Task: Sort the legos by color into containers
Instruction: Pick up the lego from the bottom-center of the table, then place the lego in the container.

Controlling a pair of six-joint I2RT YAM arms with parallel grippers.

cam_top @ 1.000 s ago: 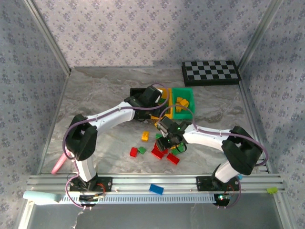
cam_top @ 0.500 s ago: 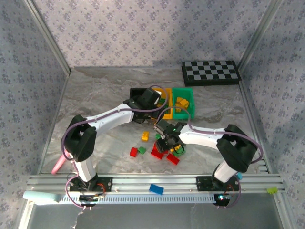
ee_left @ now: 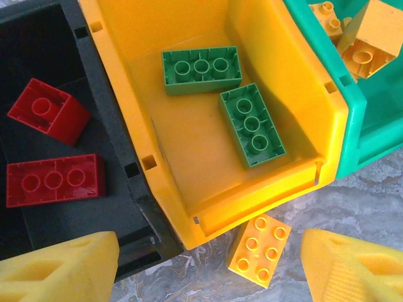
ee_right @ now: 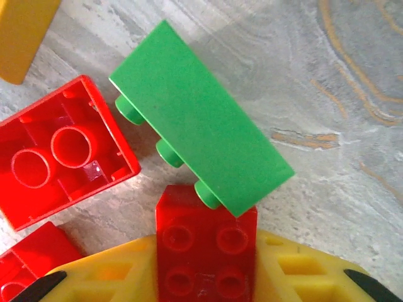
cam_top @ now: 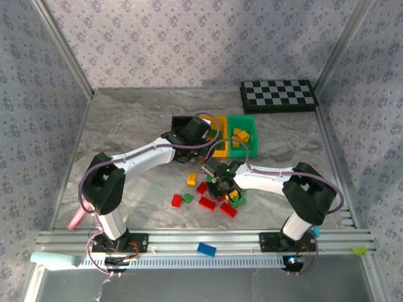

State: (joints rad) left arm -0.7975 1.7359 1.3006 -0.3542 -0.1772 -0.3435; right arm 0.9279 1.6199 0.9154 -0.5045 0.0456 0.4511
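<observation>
My right gripper (ee_right: 206, 280) is shut on a small red lego (ee_right: 206, 242), its yellow fingers (ee_right: 104, 280) pressed on both sides. A green lego (ee_right: 198, 148) on its side leans on that red one, beside an upturned red lego (ee_right: 63, 148). In the top view the right gripper (cam_top: 219, 186) is down in the loose pile. My left gripper (ee_left: 208, 270) hangs open above a yellow lego (ee_left: 259, 250) lying on the table before the containers. The black bin (ee_left: 116, 135) holds two red legos, the yellow bin (ee_left: 296, 107) two green, the green bin (ee_left: 352, 126) yellow ones.
Loose legos lie on the marble table: a yellow one (cam_top: 191, 180), red ones (cam_top: 177, 200) (cam_top: 228, 209) and a green one (cam_top: 187, 198). A checkerboard (cam_top: 278, 95) sits at the back right. A blue brick (cam_top: 206, 249) rests on the front rail, and a pink object (cam_top: 78, 216) at the left edge.
The right gripper has closed on a red lego in the pile. The left gripper has shifted slightly toward the front of the bins and stayed open.
</observation>
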